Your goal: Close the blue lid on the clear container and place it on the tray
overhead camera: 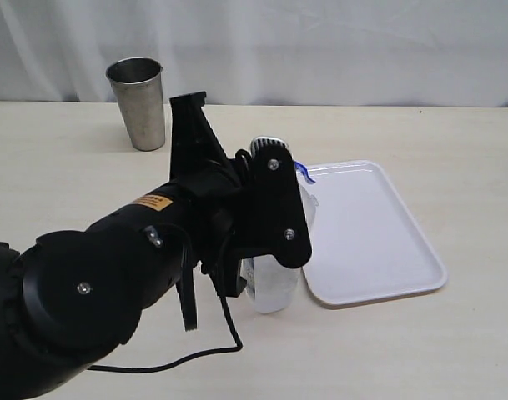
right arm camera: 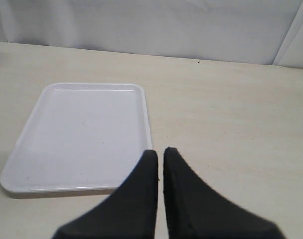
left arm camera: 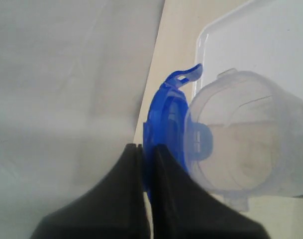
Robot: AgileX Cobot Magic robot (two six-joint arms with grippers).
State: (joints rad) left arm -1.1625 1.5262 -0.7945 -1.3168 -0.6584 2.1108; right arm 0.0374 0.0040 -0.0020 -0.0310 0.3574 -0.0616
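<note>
Though thin, glossy blue lid (left arm camera: 163, 119)

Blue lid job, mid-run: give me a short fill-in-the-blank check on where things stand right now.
1. The left gripper pinches the blue lid beside the clear container, whose mouth is ____.
2. The clear container stands on the ____, not on the tray.
3. The right gripper is shut and holds ____.
Missing words: open; table; nothing.
</note>
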